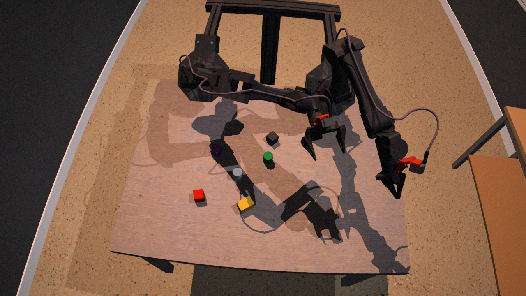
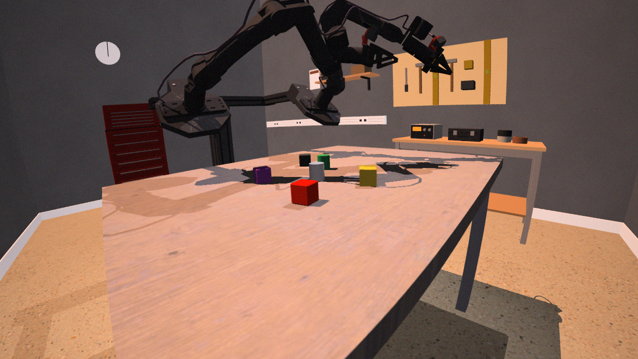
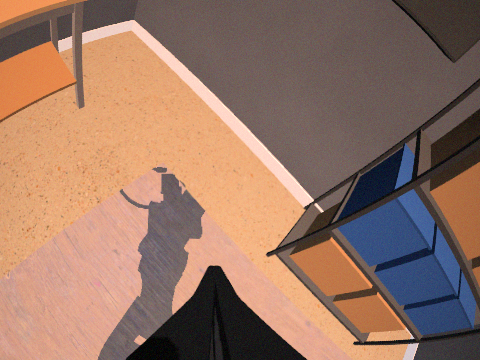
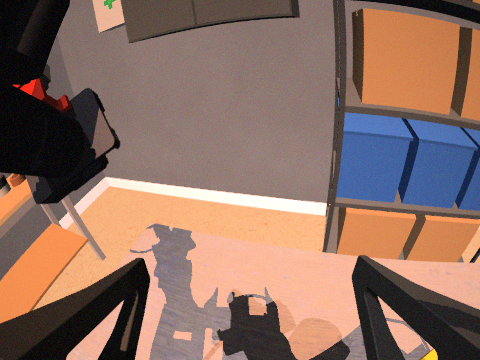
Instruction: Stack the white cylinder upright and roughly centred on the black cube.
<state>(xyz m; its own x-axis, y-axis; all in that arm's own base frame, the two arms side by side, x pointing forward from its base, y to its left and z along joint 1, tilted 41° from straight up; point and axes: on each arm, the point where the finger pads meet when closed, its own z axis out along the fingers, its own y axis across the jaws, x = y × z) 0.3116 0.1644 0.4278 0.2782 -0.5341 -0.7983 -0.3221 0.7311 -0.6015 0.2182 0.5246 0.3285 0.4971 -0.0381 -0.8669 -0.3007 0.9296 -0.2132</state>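
The white cylinder (image 1: 237,172) stands upright near the middle of the table, in shadow; it also shows in the exterior view (image 2: 316,170). The black cube (image 1: 272,137) sits farther back, apart from it, and shows in the exterior view too (image 2: 304,159). My right gripper (image 1: 328,154) is open and empty, raised high above the table to the right of the black cube; its spread fingers frame the right wrist view (image 4: 252,267). My left gripper (image 1: 396,195) is shut and empty, raised near the table's right edge; its closed fingers show in the left wrist view (image 3: 214,314).
A green cylinder (image 1: 267,157) stands between the black cube and the white cylinder. A purple cube (image 1: 216,149), a red cube (image 1: 198,194) and a yellow cube (image 1: 245,203) lie around the white cylinder. An orange side table (image 1: 504,206) stands off to the right.
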